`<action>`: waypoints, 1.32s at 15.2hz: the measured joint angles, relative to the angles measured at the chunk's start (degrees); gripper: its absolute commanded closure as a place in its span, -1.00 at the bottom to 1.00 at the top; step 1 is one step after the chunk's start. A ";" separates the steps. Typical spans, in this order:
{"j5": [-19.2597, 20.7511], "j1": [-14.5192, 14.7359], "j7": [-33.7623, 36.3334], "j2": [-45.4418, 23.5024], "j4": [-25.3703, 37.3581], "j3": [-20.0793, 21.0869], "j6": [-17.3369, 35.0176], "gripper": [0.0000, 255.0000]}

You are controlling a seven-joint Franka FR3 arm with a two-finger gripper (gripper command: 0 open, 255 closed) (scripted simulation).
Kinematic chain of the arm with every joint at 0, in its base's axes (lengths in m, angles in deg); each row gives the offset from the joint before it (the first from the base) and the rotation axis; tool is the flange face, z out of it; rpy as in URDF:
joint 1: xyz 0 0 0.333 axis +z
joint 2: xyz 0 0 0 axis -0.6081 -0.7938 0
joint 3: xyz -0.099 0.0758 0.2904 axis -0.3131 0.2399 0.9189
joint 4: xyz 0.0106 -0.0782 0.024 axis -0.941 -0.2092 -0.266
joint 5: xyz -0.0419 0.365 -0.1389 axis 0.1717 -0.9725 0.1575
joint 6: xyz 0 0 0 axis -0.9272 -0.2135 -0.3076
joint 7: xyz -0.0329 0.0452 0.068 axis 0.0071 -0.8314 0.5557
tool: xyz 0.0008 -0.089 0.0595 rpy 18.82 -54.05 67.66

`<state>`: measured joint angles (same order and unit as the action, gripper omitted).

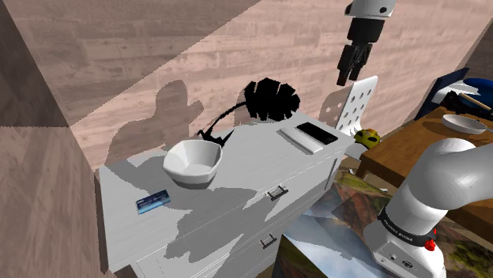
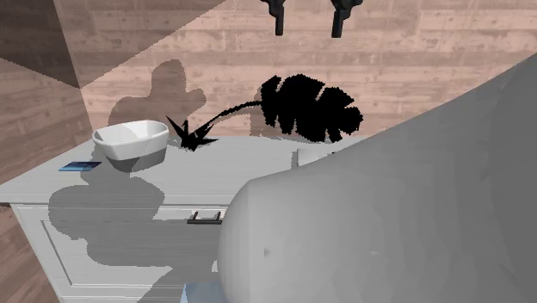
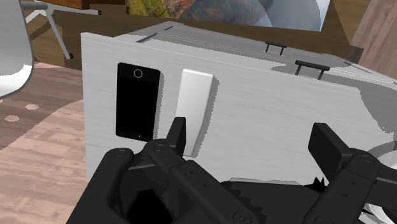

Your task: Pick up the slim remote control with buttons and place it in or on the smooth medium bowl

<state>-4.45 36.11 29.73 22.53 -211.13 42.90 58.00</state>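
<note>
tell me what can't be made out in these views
remote: no buttons visible, plain white; part of its near end sits behind the pincer, wrist view
dresser: right part behind the grey arm, second exterior view
blue card: print too small, shoulder view

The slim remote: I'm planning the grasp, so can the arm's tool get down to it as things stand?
Probably yes. The tool hangs open over one end of the dresser, and the white remote lies flat there with nothing over it. The black phone close beside it may crowd the grasp.
</note>
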 measured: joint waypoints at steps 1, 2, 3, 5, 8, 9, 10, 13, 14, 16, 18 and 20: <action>0.00 0.00 0.00 0.00 0.00 0.00 0.00 -1.00; 0.04 -0.09 0.09 -0.24 -0.79 0.00 0.97 -1.00; 0.14 -0.25 0.18 -0.90 -1.63 -0.04 2.41 -1.00; 0.21 -0.55 0.70 -2.11 -4.12 0.13 5.99 -1.00; 0.72 -1.29 0.90 -5.15 -6.90 -0.26 11.60 -1.00; 0.74 -1.43 1.23 -5.93 -8.21 -0.16 13.67 -1.00; 0.95 -1.71 1.23 -6.96 -9.46 -0.36 15.88 -1.00; 1.16 -2.23 2.11 -10.76 -11.21 -0.28 21.35 -1.00; 1.31 -2.48 2.23 -12.16 -11.89 -0.40 23.35 -1.00; 1.52 -2.88 2.70 -15.72 -12.61 -0.47 27.56 -1.00; 1.67 -3.20 3.37 -18.66 -13.37 -0.42 31.18 -1.00; 2.05 -3.78 3.50 -23.09 -12.97 -0.81 35.13 -1.00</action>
<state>-2.41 32.33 33.22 -0.56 -224.11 42.09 93.13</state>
